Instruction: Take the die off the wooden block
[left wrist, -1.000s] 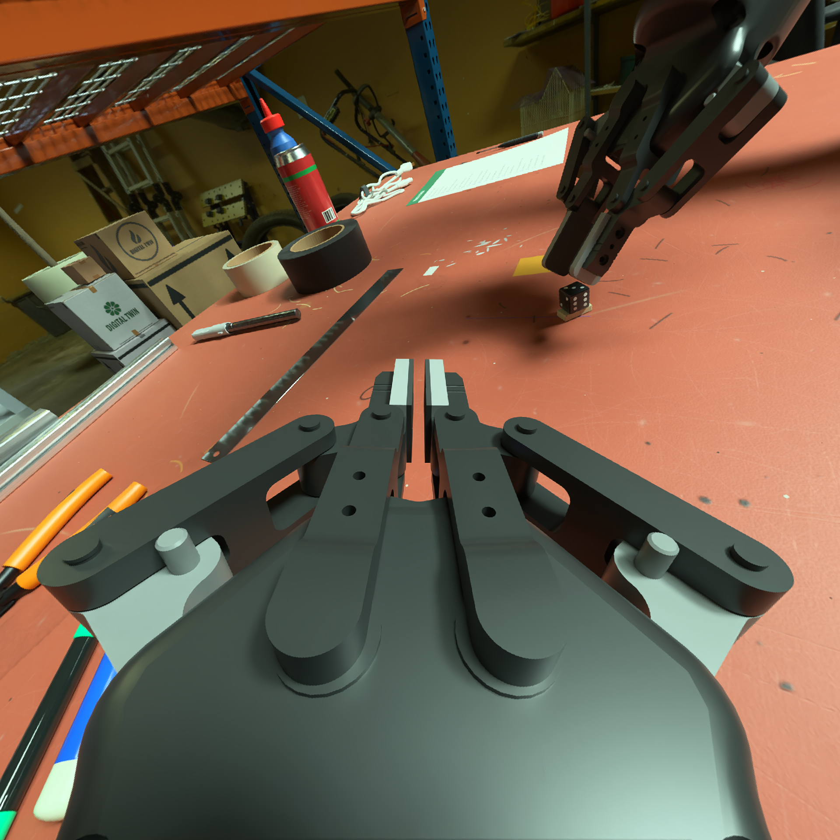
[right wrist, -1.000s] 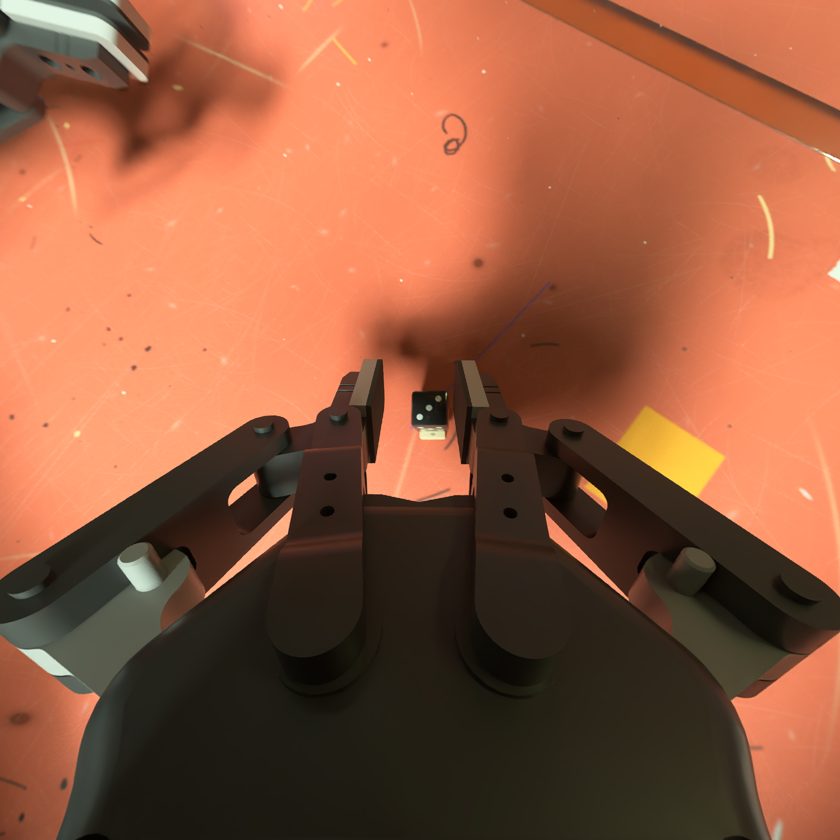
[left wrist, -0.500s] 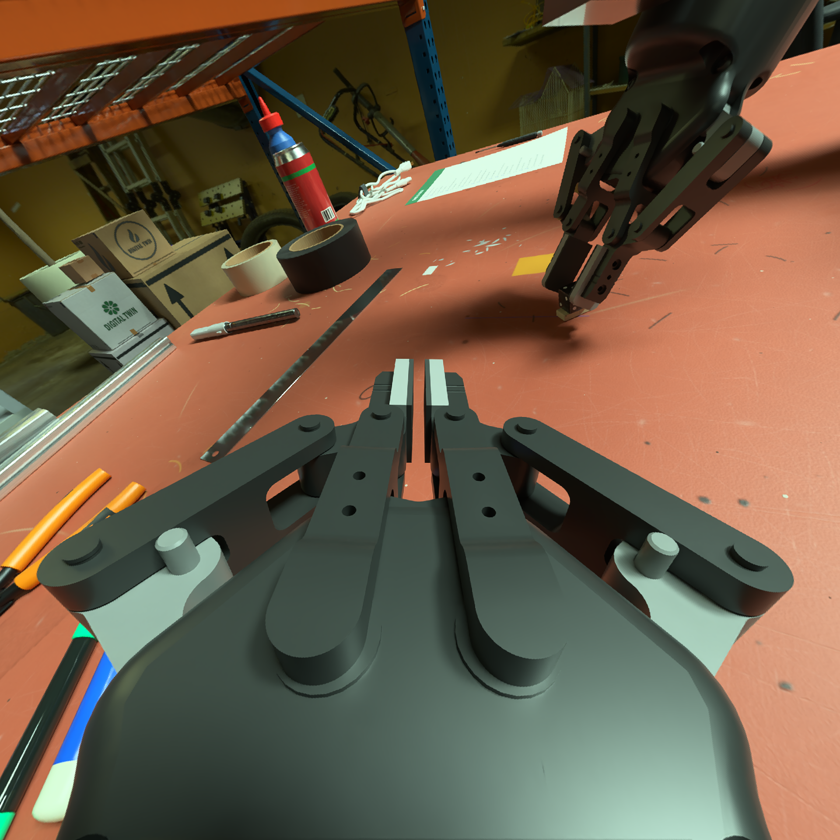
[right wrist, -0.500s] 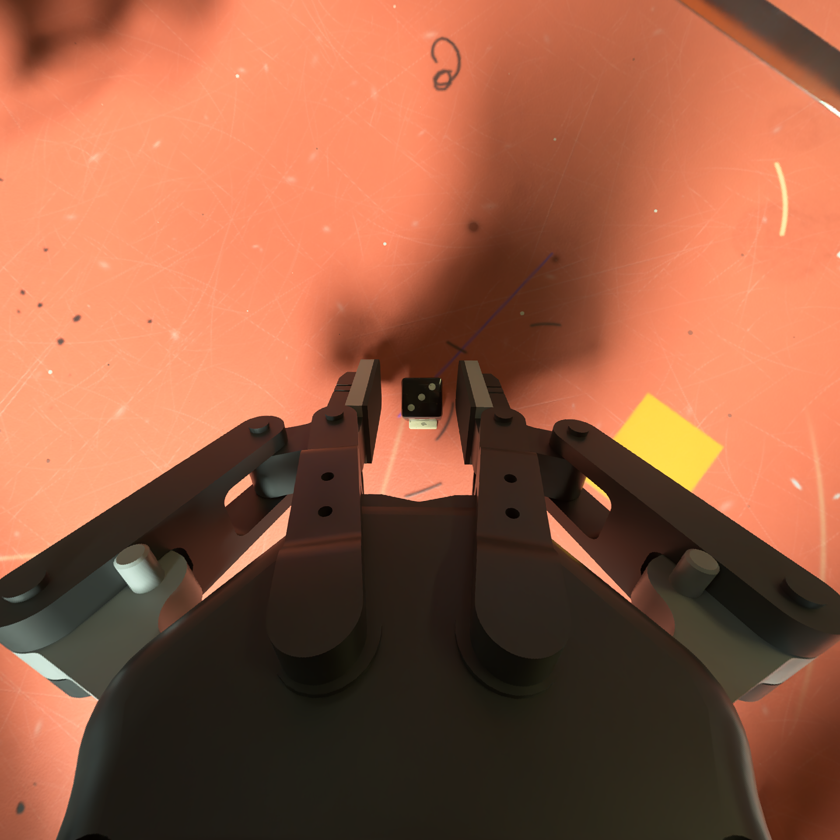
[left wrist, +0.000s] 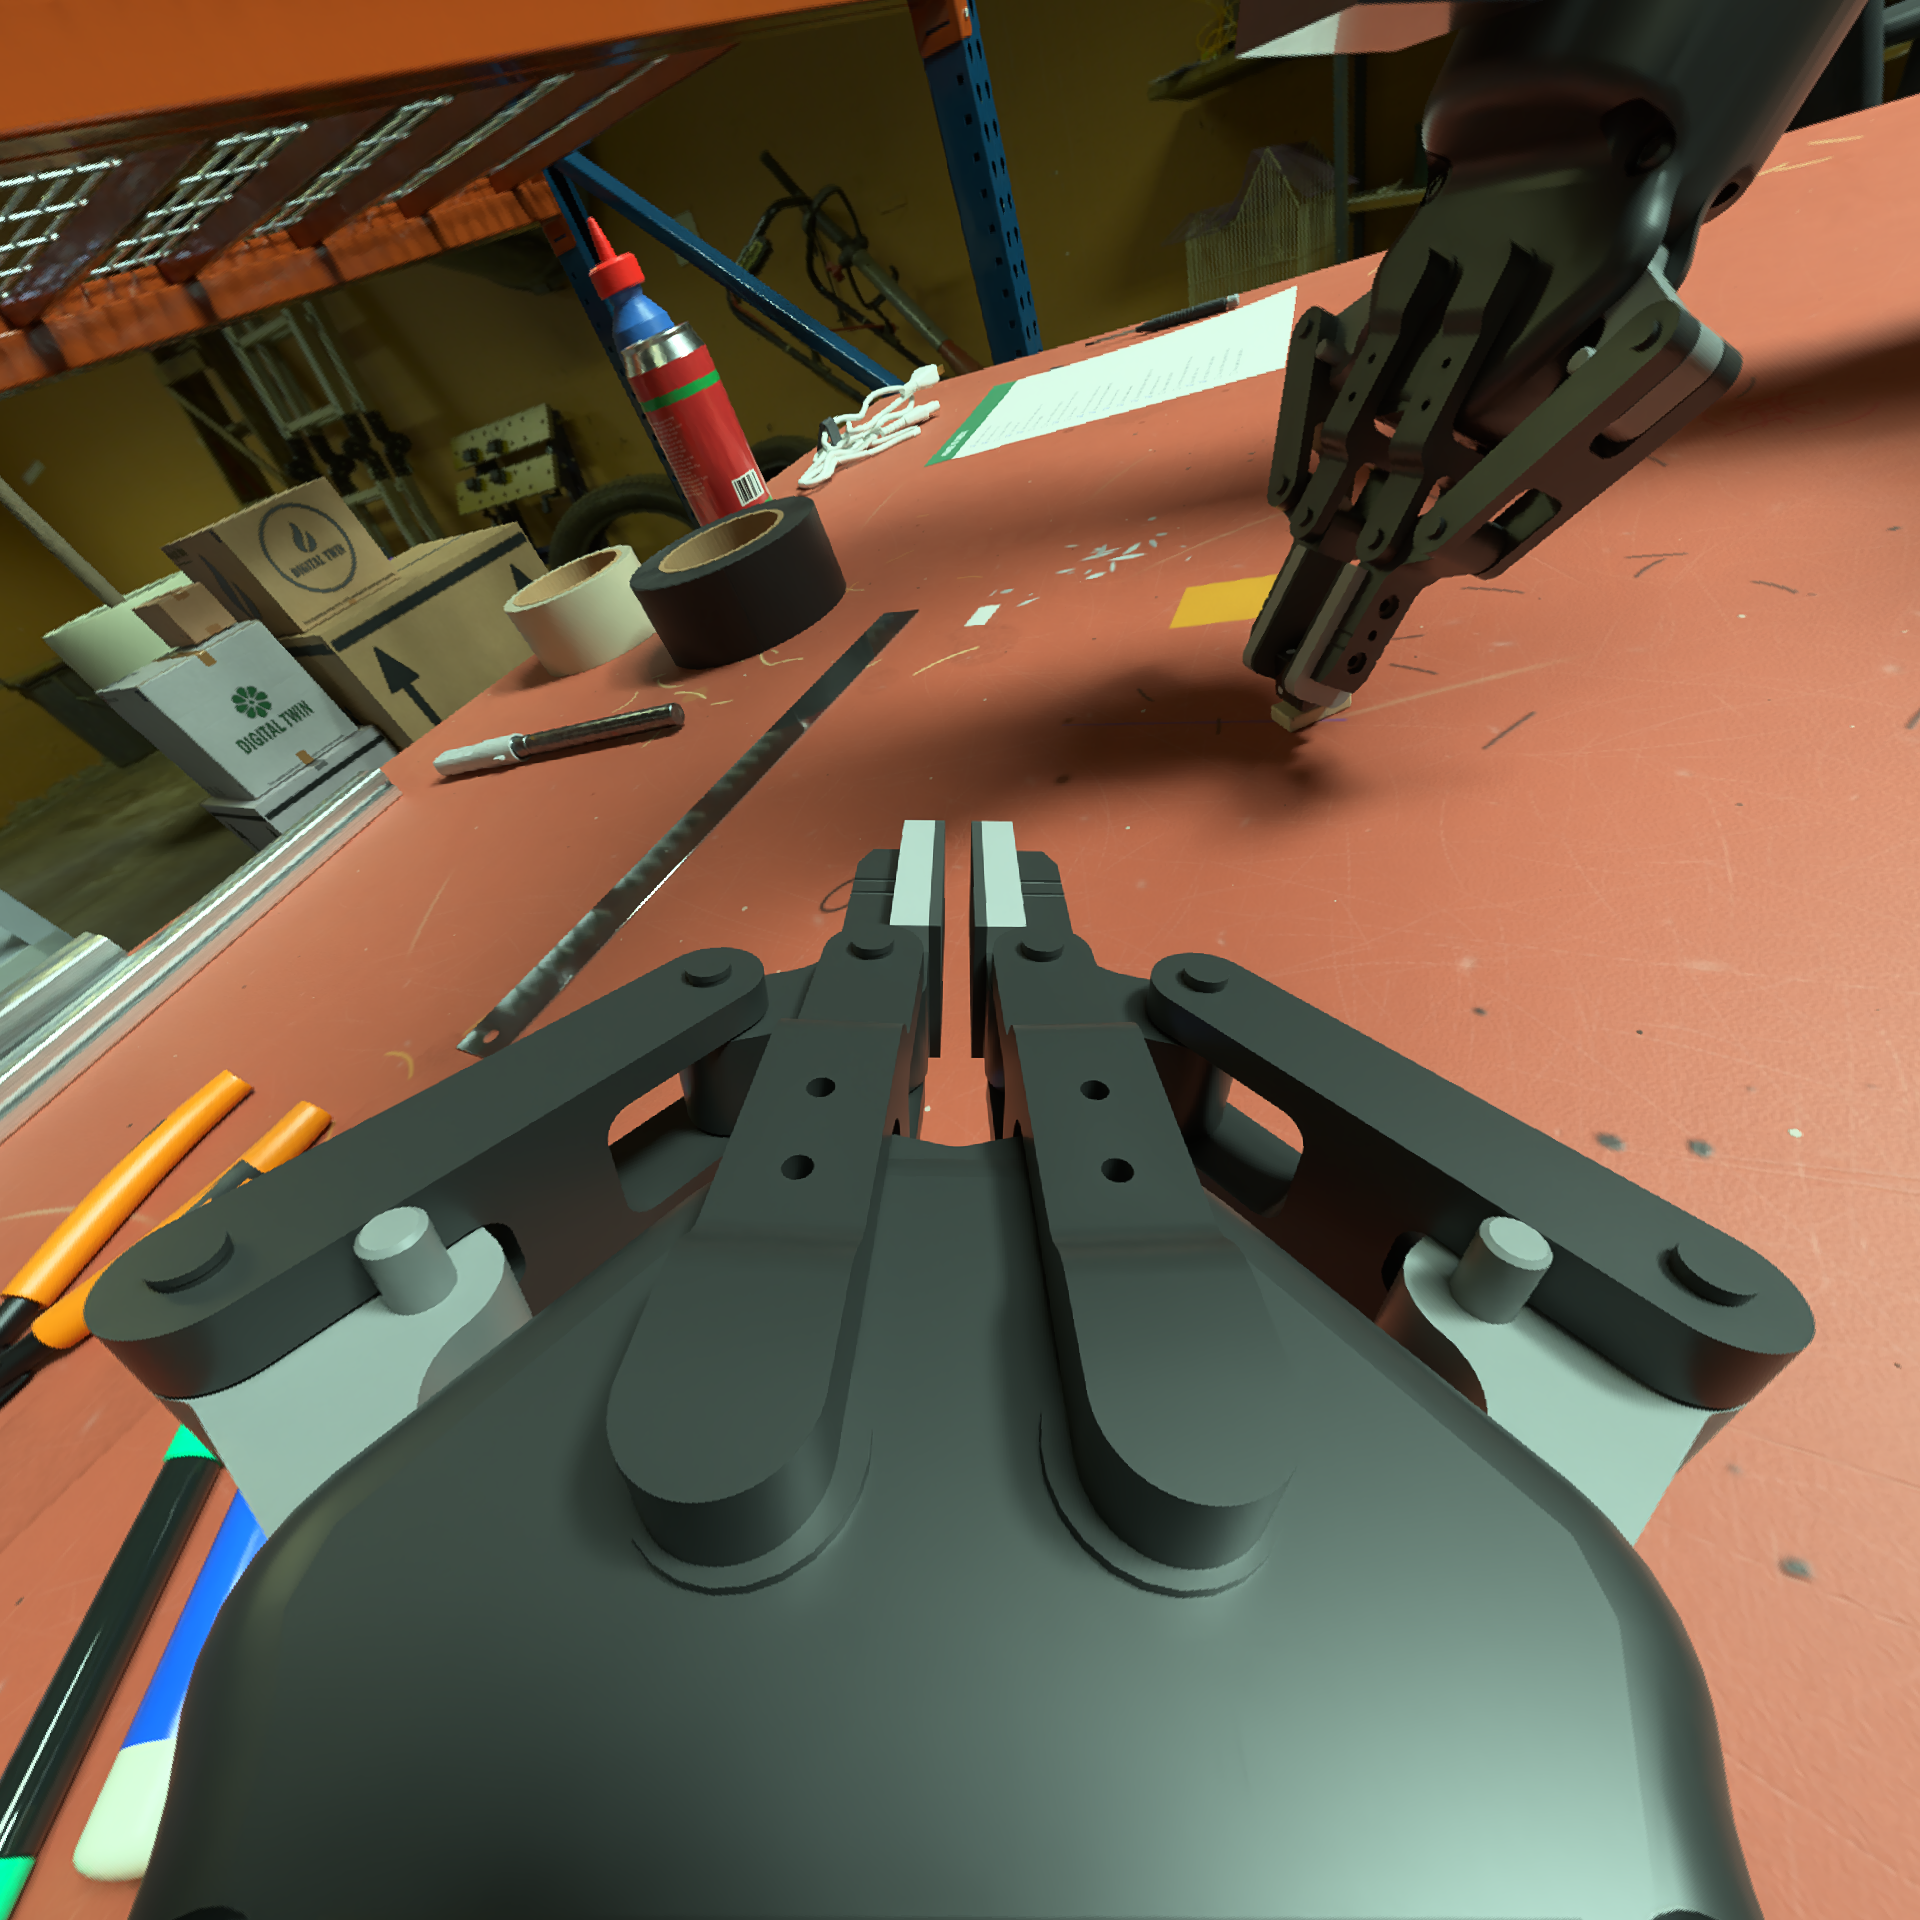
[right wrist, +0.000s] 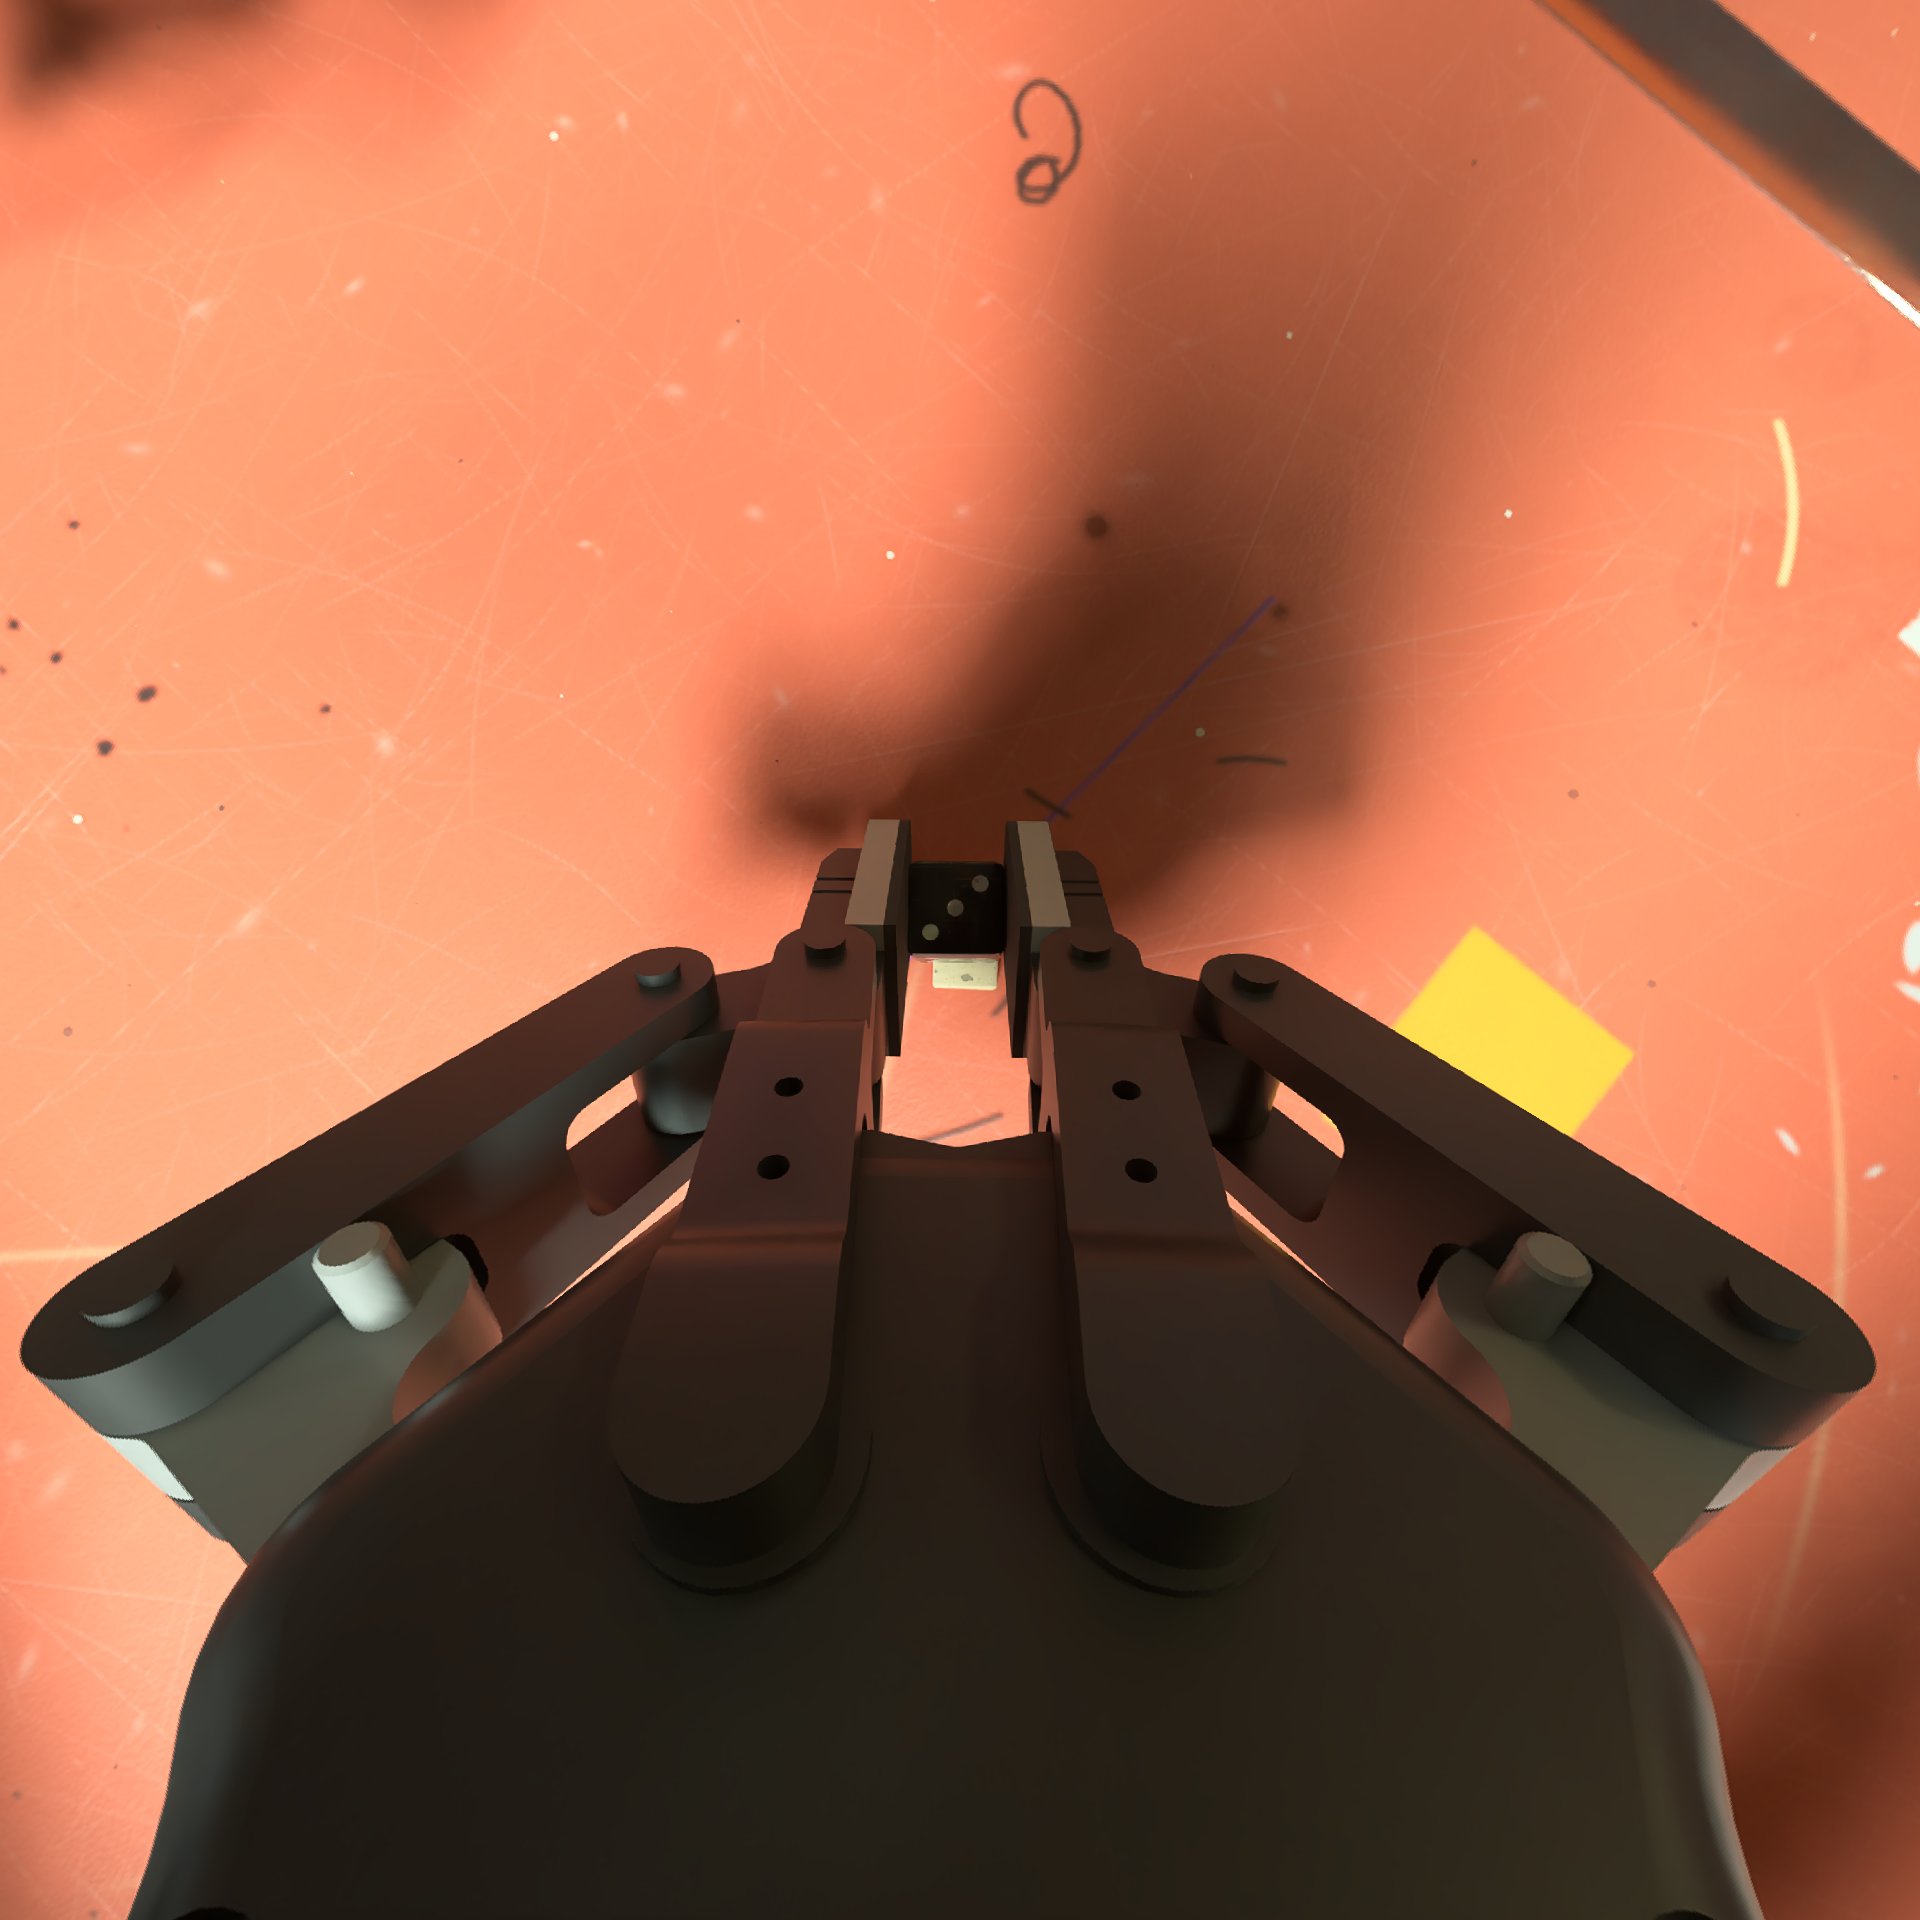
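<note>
A black die (right wrist: 956, 906) with white pips sits on a small pale wooden block (right wrist: 966, 974) on the red table. My right gripper (right wrist: 958, 878) points down over it, and its two pads touch the die's sides, so it is shut on the die. In the left wrist view the right gripper (left wrist: 1311, 681) stands at the far right with the wooden block (left wrist: 1299, 714) just under its tips; the die is hidden there. My left gripper (left wrist: 957, 868) is shut and empty, low over the table, well short of the block.
A metal ruler (left wrist: 686, 831), a marker (left wrist: 561, 740), a black tape roll (left wrist: 740, 582), a beige tape roll (left wrist: 578, 608) and a red spray can (left wrist: 686, 410) lie left of the block. A yellow patch (right wrist: 1512, 1029) lies nearby. Orange-handled pliers (left wrist: 135, 1184) lie at the left.
My right gripper came down over the die and closed its fingers from a wide gap onto the die's sides. My left gripper has not moved.
</note>
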Robot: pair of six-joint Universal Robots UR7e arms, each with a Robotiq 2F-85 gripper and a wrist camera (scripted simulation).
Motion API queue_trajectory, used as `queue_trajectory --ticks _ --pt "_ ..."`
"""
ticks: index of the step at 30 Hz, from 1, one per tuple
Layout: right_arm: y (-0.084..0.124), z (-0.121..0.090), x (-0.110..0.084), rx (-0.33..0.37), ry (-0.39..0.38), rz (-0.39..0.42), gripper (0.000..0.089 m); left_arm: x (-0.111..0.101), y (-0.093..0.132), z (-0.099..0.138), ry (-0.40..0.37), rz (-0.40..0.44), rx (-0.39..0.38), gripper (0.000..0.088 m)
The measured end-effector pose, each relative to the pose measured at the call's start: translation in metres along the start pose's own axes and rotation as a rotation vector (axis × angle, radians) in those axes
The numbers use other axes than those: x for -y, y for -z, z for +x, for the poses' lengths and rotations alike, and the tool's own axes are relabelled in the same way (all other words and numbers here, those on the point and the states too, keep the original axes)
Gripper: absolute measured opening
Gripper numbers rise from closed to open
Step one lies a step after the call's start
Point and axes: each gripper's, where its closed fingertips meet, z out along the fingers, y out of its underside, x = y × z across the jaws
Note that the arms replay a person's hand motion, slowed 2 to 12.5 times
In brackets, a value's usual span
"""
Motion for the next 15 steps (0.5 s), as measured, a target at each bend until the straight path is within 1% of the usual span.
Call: queue_trajectory --ticks 7,11,15 --pt "0.004 -0.001 0.011 -0.016 0.049 0.066 0.016 0.0 0.0 0.0 0.0 -0.002 0.0 0.0044" --pt "0.006 -0.003 0.023 -0.018 0.083 0.131 0.0159 0.0 0.0 0.0 0.0 -0.002 0.0 0.0044" --pt "0.008 -0.007 0.036 -0.015 0.12 0.212 0.0159 0.0 0.0 0.0 0.0 -0.002 0.0 0.0043"
